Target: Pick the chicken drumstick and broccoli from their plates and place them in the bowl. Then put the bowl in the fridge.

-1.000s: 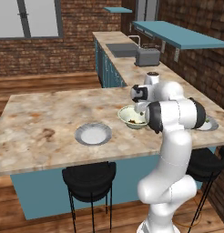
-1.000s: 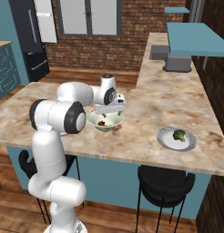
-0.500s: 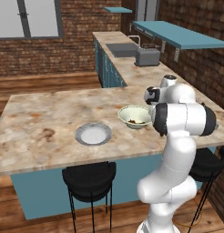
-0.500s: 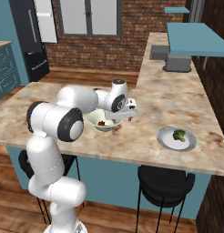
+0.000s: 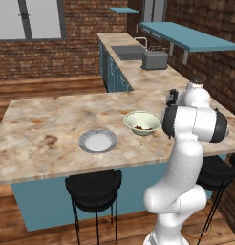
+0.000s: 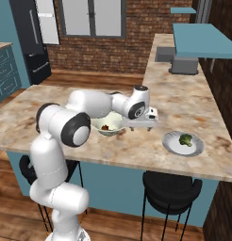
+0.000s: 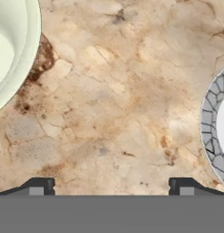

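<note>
Looking ahead, we judge the biggest risk to be the sweep of our arm across the counter [image 6: 198,101]: the forearm passes low beside the bowl [image 6: 108,125], and a careless swing toward the broccoli could knock the bowl and spill what it carries. The chicken drumstick [image 6: 105,126] already lies as a reddish-brown piece inside the bowl, so a bump would undo that step. A smaller risk is the pick itself: the broccoli [image 6: 185,139] is a small rounded floret on a shallow plate [image 6: 173,146], well apart from the bowl on its far side from the fridge, and we think it could roll or squirt out if our jaws close off-centre, or the plate could skid if the tips press its rim. The gripper [image 7: 110,186] hangs over bare counter between the bowl and that plate, its jaws spread wide and holding nothing.

The counter is a long marbled tan peninsula on teal cabinets. Beyond the bowl it runs back toward a sink [image 5: 128,50] and a grey toaster [image 5: 154,60] under a teal shelf [image 5: 186,37]. Brick walls and windows close the room, with the dark fridge [image 6: 31,40] far across the wooden floor from the bowl. An empty plate [image 5: 97,141] sits near the bowl on its other side, and black stools [image 5: 93,184] stand below the counter edge.
</note>
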Controlling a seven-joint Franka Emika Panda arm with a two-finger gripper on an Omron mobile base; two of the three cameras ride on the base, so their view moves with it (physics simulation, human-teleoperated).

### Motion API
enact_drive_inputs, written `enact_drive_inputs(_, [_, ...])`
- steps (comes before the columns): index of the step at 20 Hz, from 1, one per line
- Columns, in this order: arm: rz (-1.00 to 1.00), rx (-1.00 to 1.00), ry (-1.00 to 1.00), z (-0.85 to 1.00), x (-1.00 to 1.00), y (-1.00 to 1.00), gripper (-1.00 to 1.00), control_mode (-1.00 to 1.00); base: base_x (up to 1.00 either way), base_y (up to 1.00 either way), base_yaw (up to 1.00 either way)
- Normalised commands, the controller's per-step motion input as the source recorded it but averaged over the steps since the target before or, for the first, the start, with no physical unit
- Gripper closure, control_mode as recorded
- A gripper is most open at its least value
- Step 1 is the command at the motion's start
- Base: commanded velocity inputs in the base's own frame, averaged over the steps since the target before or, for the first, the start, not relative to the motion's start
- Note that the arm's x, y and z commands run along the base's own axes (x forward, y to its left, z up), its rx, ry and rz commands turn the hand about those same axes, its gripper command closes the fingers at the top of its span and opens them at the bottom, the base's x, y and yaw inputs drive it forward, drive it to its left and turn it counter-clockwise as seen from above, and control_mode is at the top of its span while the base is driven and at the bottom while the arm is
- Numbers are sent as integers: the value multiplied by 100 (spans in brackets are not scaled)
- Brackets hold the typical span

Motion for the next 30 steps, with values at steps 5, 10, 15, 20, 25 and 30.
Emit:
enact_drive_inputs(5, [-36, 0, 3, 0, 0, -69, -100, -100, 0, 0, 0])
enact_drive_inputs(10, [-47, 0, 6, 0, 0, -61, -100, -100, 0, 0, 0])
enact_drive_inputs(15, [-47, 1, 6, 0, 0, -58, -100, -100, 0, 0, 0])
enact_drive_inputs(20, [-49, 0, 0, 0, 2, -51, -100, -100, 0, 0, 0])
enact_drive_inputs(25, [-45, 1, 0, 0, 10, -48, -100, -100, 0, 0, 0])
enact_drive_inputs(30, [-39, 5, 0, -4, 19, -39, -100, -100, 0, 0, 0])
